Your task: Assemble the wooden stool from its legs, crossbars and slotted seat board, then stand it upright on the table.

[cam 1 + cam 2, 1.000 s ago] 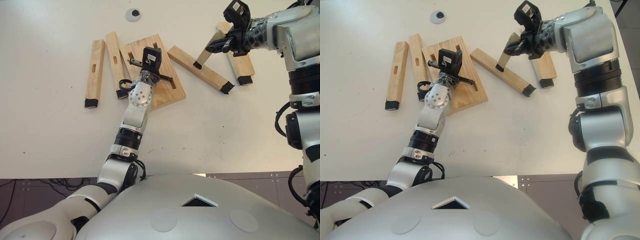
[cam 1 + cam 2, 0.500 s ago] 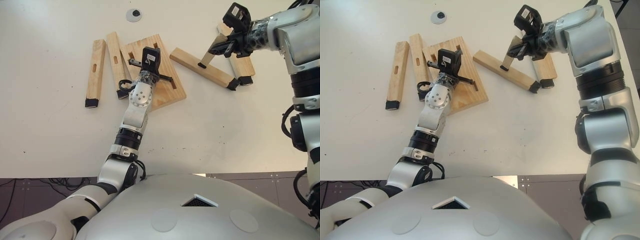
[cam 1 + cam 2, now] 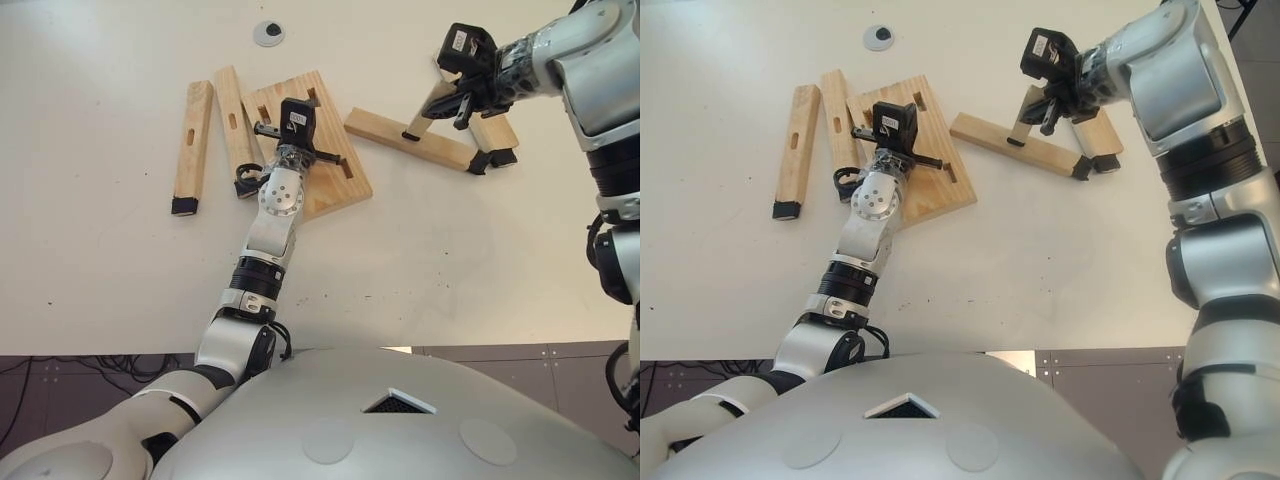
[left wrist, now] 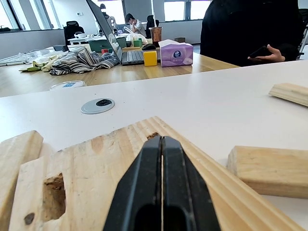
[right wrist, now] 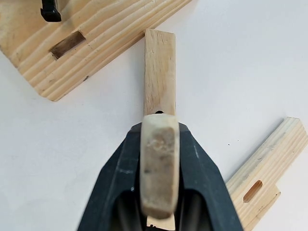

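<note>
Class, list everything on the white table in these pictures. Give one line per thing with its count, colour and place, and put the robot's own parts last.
table: one, white, under everything.
seat board: one, pale wood with slots, lying flat, centre-left.
legs: four, pale wood with black feet; two lie left of the seat board, two right of it.
crossbars: two, pale wood; one tilted, its lower end at the nearer right-hand leg, one lying against the farther right-hand leg.
disc: one, grey with a dark centre, on the far side beyond the seat board.
left claw: one, black, shut, over the seat board.
right claw: one, black, shut on the tilted crossbar.
</note>
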You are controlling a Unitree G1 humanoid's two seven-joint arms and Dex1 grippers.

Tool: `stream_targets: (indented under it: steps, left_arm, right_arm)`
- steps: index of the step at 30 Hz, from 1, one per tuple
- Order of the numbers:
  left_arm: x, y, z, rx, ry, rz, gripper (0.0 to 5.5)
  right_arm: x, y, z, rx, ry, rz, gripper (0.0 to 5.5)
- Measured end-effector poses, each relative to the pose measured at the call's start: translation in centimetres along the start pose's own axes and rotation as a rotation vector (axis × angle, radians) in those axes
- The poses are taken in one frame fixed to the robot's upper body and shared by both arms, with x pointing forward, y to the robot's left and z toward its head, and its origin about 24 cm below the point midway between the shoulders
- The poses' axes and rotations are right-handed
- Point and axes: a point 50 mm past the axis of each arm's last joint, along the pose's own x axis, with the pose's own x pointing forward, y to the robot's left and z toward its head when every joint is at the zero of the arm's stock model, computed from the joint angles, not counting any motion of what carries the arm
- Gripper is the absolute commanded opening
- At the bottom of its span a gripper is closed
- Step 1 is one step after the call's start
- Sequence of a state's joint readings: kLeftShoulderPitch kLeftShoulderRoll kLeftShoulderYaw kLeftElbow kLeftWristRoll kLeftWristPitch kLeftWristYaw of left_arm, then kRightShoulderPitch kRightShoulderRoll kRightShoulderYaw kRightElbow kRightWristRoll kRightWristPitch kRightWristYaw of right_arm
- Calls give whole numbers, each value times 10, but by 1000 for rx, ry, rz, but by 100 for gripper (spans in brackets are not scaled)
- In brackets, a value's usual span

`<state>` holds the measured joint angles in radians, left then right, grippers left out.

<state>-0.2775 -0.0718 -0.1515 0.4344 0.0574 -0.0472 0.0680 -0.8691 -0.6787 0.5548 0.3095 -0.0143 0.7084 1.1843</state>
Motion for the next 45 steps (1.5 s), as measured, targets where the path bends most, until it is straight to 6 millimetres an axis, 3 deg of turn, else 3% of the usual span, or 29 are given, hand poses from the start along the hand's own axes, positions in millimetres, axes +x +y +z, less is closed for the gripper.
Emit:
stream_targets:
  steps: [9,10,14,18,21,31,33,37,38,39,41,45]
  left_arm:
    - [0,4,-5,-23,13,40,0]
    - [0,5,-5,-24,13,42,0]
    - [-1,6,-5,-26,15,37,0]
    - [-1,4,-5,-22,17,8,0]
    - [0,3,-3,-20,11,-13,0]
    - [-1,5,0,33,30,-96,0]
    - [-1,4,1,35,31,-107,0]
    - [-1,7,1,52,38,-134,0]
    - [0,8,2,59,39,-143,0]
    - [0,10,3,69,38,-150,0]
    - [0,13,4,78,44,-154,0]
    - [0,21,7,108,40,-164,0]
  right_arm:
    - [2,-6,-2,-85,63,6,41]
    - [2,-7,-2,-65,60,5,78]
    - [11,-4,-7,199,1,53,159]
    - [12,-7,-8,369,-81,57,159]
    - [5,-11,-10,433,-142,23,159]
    - [-36,-10,21,568,-503,60,159]
    - [-40,-13,28,596,-622,52,122]
    - [-49,-20,33,578,-882,-146,48]
    - [-40,-16,29,592,-917,-183,24]
    - [-18,-5,16,656,-919,-197,8]
    - [-2,6,5,693,-921,-236,4]
    - [-12,13,15,638,-1019,-332,4]
